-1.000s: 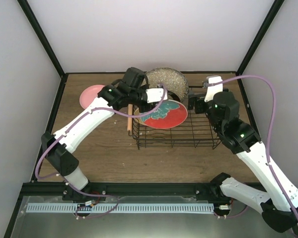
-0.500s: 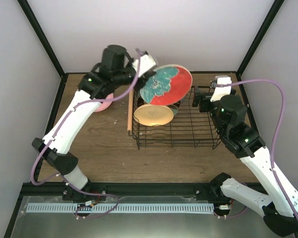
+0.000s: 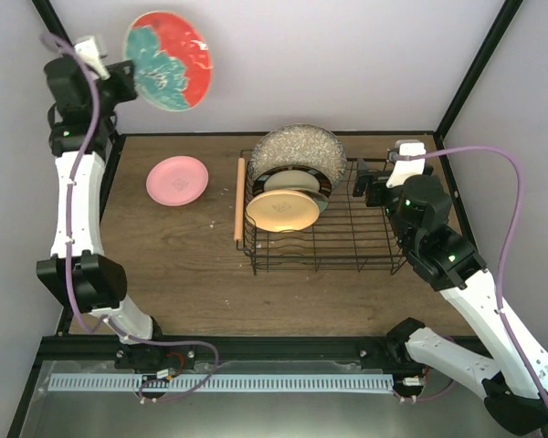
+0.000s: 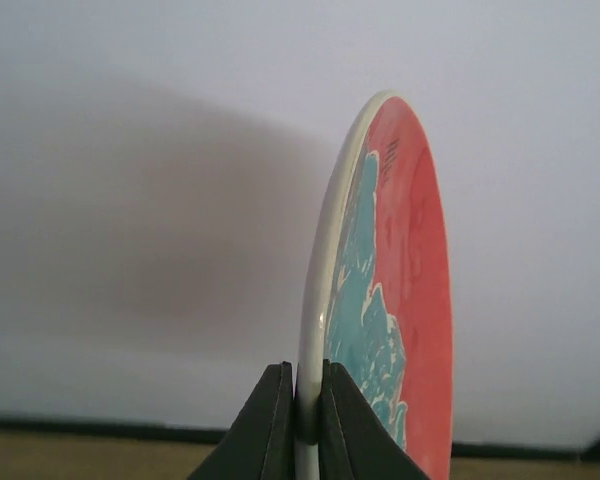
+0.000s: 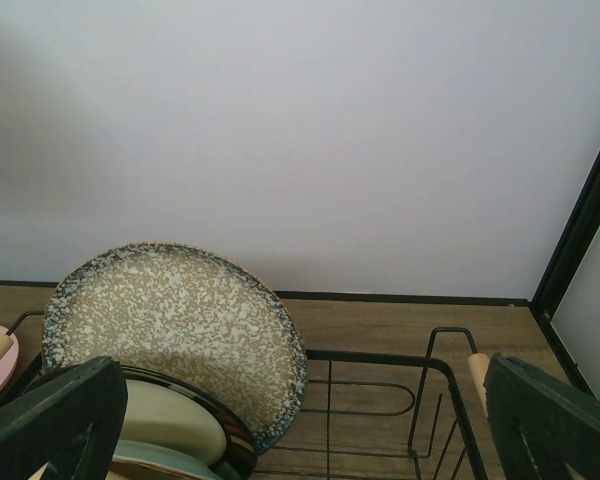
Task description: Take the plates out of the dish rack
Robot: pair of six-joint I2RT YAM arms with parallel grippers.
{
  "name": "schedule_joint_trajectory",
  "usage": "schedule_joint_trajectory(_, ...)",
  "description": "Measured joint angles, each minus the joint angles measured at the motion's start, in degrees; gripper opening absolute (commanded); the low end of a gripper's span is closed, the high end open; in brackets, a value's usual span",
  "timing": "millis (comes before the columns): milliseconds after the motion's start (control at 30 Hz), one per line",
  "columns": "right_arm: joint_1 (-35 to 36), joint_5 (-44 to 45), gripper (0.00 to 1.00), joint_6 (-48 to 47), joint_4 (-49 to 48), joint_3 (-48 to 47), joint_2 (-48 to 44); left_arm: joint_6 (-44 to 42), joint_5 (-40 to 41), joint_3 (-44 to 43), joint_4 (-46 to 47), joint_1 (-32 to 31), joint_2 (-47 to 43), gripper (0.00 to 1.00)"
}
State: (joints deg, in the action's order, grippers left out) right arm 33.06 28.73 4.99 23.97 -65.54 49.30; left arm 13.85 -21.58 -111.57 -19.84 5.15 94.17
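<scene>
Red plate [image 3: 169, 60]: lifted clear of the rack [image 3: 347, 251] in the last second, now high over the far-left corner, left gripper [image 4: 308, 425] clamped on its rim. Pink plate [image 3: 177, 180] on the table [image 3: 183, 265]; three, perhaps four, still racked. Right gripper [image 3: 370, 185]: spread wide, empty, by the rack's right end.

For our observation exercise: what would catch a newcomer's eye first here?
The red and teal plate stands out, held high at the far left, its rim pinched in the left gripper. Next comes the big speckled plate upright at the back of the black wire rack, and a pink plate lying on the table left of it.
</scene>
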Motion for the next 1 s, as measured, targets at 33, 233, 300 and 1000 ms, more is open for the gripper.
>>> schedule_joint_trajectory(33, 0.0, 0.0, 1.0, 0.0, -0.1, 0.0, 0.2, 3.3, 0.1, 2.4, 1.6, 2.6, -0.1, 0.04)
schedule_joint_trajectory(233, 0.0, -0.2, 1.0, -0.7, -1.1, 0.0, 2.4, 20.2, 1.3, 24.3, 6.9, 11.4, -1.8, 0.04)
schedule_joint_trajectory(300, 0.0, -0.2, 1.0, -1.2, -1.3, 0.0, 3.2, 23.8, 1.6, 31.3, 6.9, 12.0, -2.1, 0.04)
schedule_joint_trajectory(1000, 0.0, -1.7, 1.0, -2.4, -1.7, -0.8, 8.4, 39.9, -7.2, 46.1, 23.1, 12.8, 7.9, 0.04)
